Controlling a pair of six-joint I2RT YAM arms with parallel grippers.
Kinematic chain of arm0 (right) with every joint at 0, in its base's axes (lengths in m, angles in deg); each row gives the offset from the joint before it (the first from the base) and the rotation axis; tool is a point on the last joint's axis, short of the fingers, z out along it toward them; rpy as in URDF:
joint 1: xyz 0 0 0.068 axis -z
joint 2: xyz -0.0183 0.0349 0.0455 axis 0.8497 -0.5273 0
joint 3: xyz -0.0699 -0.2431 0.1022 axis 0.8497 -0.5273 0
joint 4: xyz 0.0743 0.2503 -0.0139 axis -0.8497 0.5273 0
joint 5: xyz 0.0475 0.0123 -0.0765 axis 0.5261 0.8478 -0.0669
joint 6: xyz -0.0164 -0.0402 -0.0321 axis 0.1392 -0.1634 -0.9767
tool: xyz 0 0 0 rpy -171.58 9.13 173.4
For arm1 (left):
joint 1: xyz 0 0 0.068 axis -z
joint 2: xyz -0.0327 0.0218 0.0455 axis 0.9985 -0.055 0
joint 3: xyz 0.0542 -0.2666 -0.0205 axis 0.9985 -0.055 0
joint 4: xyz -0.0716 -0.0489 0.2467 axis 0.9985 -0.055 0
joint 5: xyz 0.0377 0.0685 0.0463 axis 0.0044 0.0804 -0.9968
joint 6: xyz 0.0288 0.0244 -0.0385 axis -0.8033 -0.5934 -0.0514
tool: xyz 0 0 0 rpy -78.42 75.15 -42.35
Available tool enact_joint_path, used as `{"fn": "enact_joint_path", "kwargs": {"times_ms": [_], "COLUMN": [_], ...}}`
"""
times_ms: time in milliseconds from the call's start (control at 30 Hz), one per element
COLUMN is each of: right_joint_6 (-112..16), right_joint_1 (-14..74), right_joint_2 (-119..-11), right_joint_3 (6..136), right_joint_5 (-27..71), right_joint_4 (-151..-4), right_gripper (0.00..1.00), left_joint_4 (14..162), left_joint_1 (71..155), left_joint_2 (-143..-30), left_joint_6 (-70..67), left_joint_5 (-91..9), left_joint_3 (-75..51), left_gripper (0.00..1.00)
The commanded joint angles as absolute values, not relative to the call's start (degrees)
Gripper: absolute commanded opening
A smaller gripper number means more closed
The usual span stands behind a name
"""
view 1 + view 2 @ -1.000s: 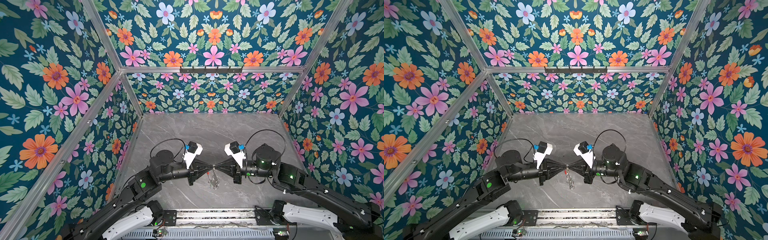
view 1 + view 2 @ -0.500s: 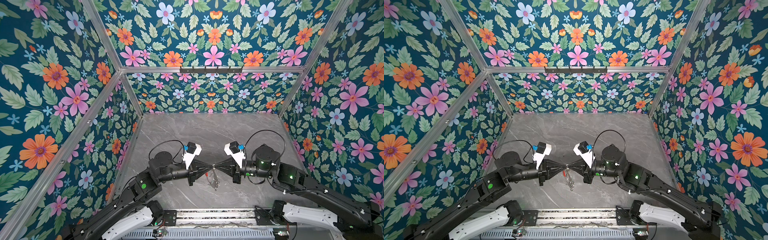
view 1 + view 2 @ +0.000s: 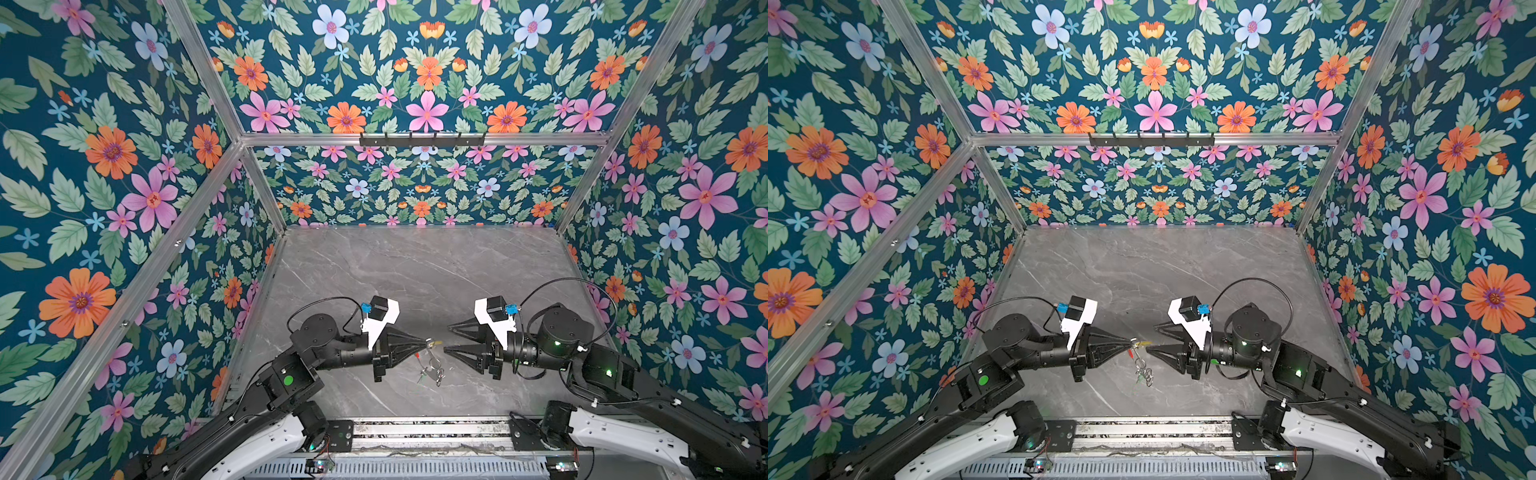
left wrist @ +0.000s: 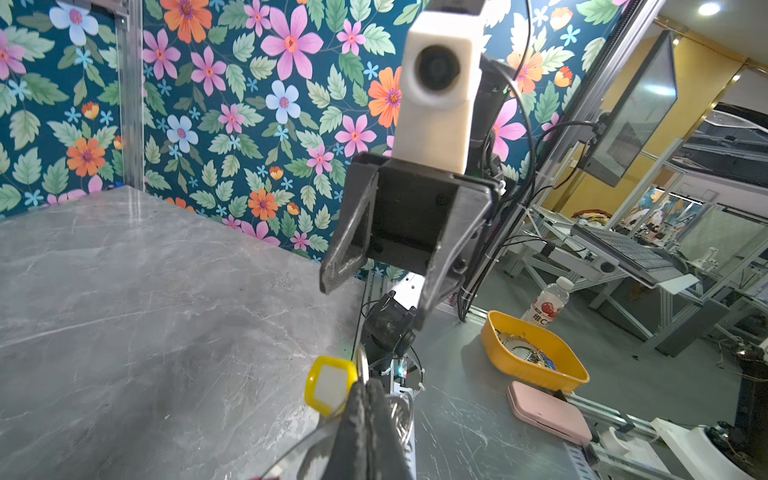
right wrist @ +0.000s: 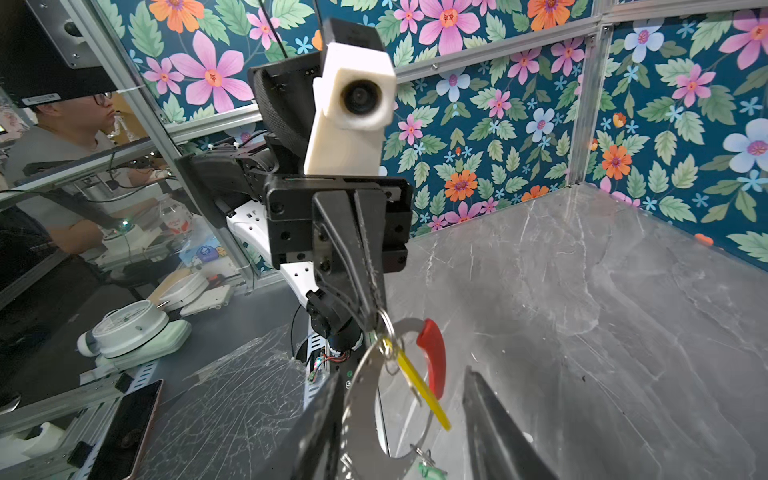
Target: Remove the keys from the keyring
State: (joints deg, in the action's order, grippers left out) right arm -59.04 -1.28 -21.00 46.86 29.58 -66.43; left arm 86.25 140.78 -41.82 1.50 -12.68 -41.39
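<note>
Left fingers [image 5: 334,257] are clamped on the keyring [image 5: 359,415] rim, dangling it over the table [image 3: 415,270], right gripper [image 3: 446,338] gapes open just beside it, and I'd grab the yellow tag [image 5: 417,384] since bare metal looks stiff and slippery.

Item: robotics lab, my remote cell. Aluminium frame [image 3: 291,139], floral panels [image 3: 124,137], marble-look tabletop [image 3: 415,266]; beyond my left pincer [image 4: 365,386] I see monitor [image 4: 631,108] and workbenches [image 4: 623,253].

The only words that can be read are on the bottle [image 4: 547,300] in the left wrist view. Its red and white label [image 4: 542,312] shows a Chinese sign, then a big letter C. In the right wrist view, a white sticker [image 5: 39,99] on a black panel [image 5: 37,54] has print too small to read.
</note>
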Motion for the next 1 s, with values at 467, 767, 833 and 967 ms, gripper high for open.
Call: {"fn": "enact_joint_path", "kwargs": {"times_ms": [467, 767, 833, 967], "right_joint_6": [-57.6, -57.8, -57.8, -57.6], "right_joint_1": [-6.9, -7.2, -7.2, -7.2], "right_joint_2": [-26.1, -29.6, -29.5, -27.6], "right_joint_3": [45.2, 48.1, 48.3, 47.7], "right_joint_5": [30.1, 32.3, 33.0, 35.7], "right_joint_4": [-78.1, -75.6, -74.9, -73.7], "right_gripper": [0.35, 0.42, 0.43, 0.45], "left_joint_4": [123.5, 129.8, 130.8, 131.0], "left_joint_1": [140.7, 140.8, 140.8, 140.8], "left_joint_2": [-40.1, -42.0, -41.4, -40.3], "left_joint_6": [4.9, 6.1, 6.3, 6.4], "left_joint_5": [-16.8, -15.0, -15.0, -14.7], "left_joint_3": [-54.5, -56.4, -57.1, -57.8], "left_gripper": [0.00, 0.00, 0.00, 0.00]}}
